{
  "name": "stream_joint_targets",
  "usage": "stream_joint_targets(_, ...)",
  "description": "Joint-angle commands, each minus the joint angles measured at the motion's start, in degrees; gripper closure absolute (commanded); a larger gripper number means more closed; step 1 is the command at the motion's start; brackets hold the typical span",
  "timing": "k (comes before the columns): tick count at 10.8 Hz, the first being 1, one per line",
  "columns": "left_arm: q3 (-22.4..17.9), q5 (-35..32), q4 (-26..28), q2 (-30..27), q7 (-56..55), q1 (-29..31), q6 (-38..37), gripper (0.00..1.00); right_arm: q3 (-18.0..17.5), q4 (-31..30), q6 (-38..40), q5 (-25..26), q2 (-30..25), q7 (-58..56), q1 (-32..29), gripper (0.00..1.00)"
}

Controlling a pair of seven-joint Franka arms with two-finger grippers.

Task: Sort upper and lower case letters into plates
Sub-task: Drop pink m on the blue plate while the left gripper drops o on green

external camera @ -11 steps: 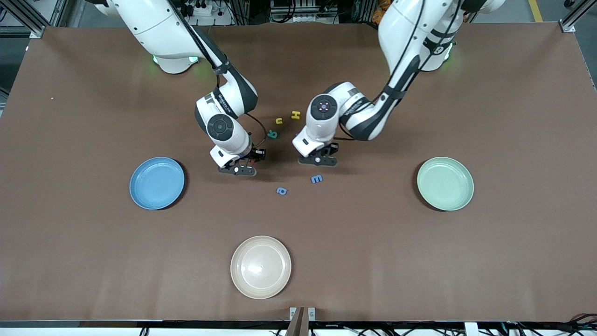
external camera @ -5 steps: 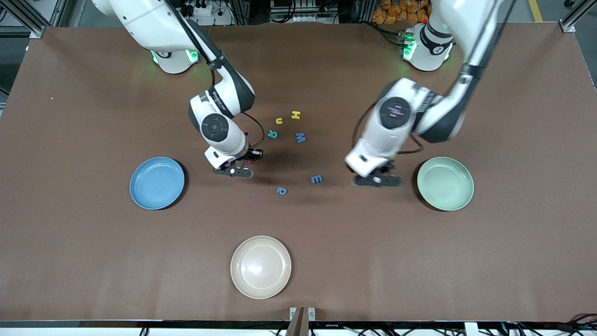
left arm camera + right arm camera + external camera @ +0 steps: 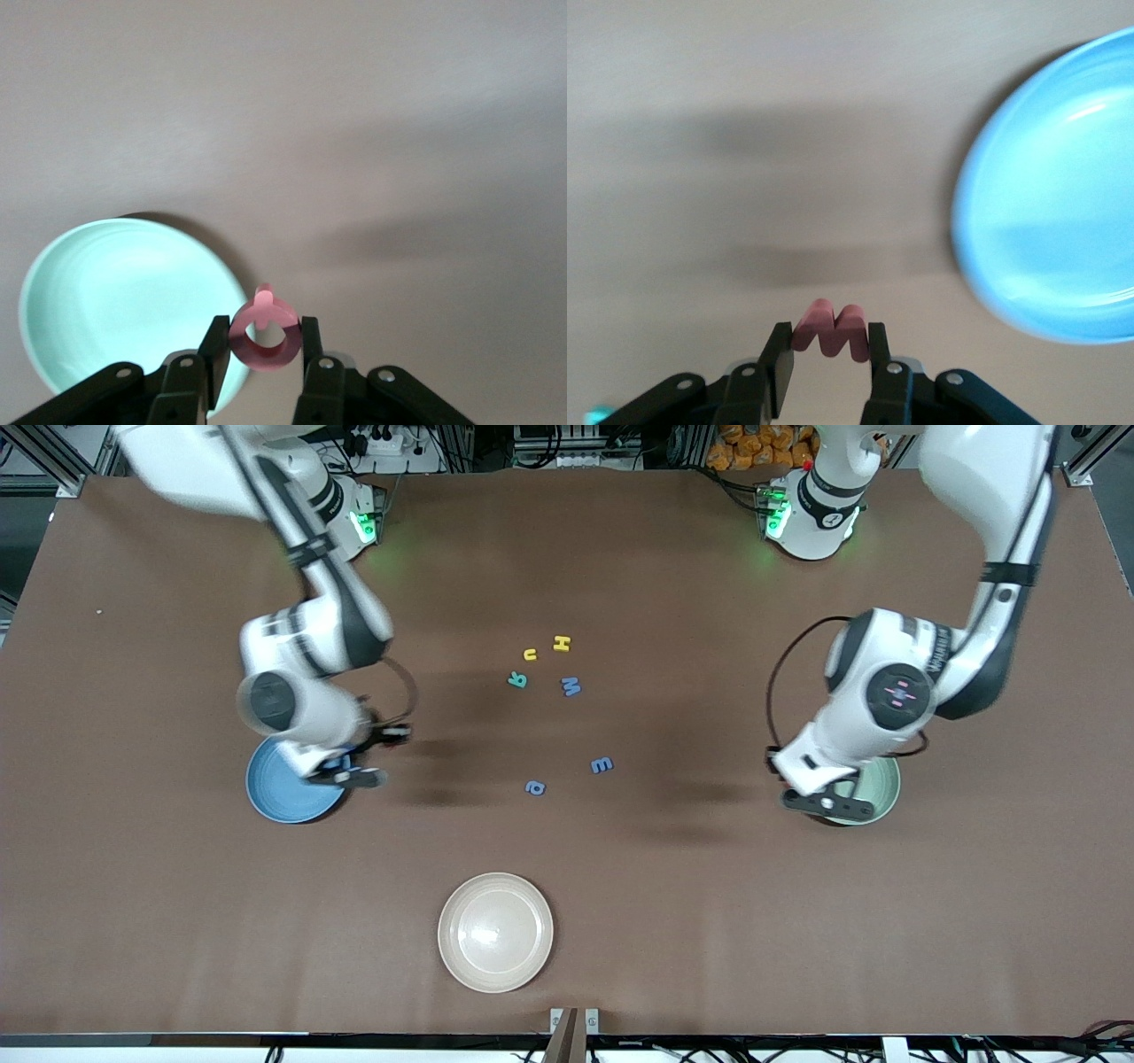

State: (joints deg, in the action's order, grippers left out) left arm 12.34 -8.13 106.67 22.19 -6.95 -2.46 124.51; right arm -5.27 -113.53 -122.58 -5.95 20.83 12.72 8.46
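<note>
Left gripper clamping pink ring-shaped letter over green plate; right gripper clamping pink M beside blue plate

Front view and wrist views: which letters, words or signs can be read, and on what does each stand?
"H": yellow piece
"u": smaller yellow piece
"R": teal piece
"M" or "W": blue piece
"E": second blue piece
"a", uncertain: third blue piece
All six lie on the table.
"M" or "W": pink piece in right end effector
Unreadable: pink ring-shaped piece in left end effector
</note>
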Motion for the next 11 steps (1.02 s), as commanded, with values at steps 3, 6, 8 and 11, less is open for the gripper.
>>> stream_joint_targets(3, -5.7, -1.5, 1.3, 2.8, 6.8, 1.4, -0.2, 1.00, -0.7, -0.9, -4.8, 3.0, 3.2, -13.2, -12.3, 1.00)
stream_joint_targets(6, -7.9, -1.5, 1.9, 4.4, 6.9, 1.4, 0.3, 0.32, -0.8, -1.1, -7.0, 5.5, 5.1, -12.6, -14.4, 1.00)
stream_joint_targets(8, -8.2, -1.5, 1.8, 4.2, 6.9, 1.2, 0.4, 0.00, -0.8, -0.9, -6.8, 5.0, 5.6, -12.1, -14.2, 0.36)
stream_joint_targets(11, -7.9, -0.5, 0.8, 2.9, 5.5, -2.8, 0.0, 0.00, -1.3, 1.2, -5.0, 4.8, 5.0, -11.0, -13.6, 0.00)
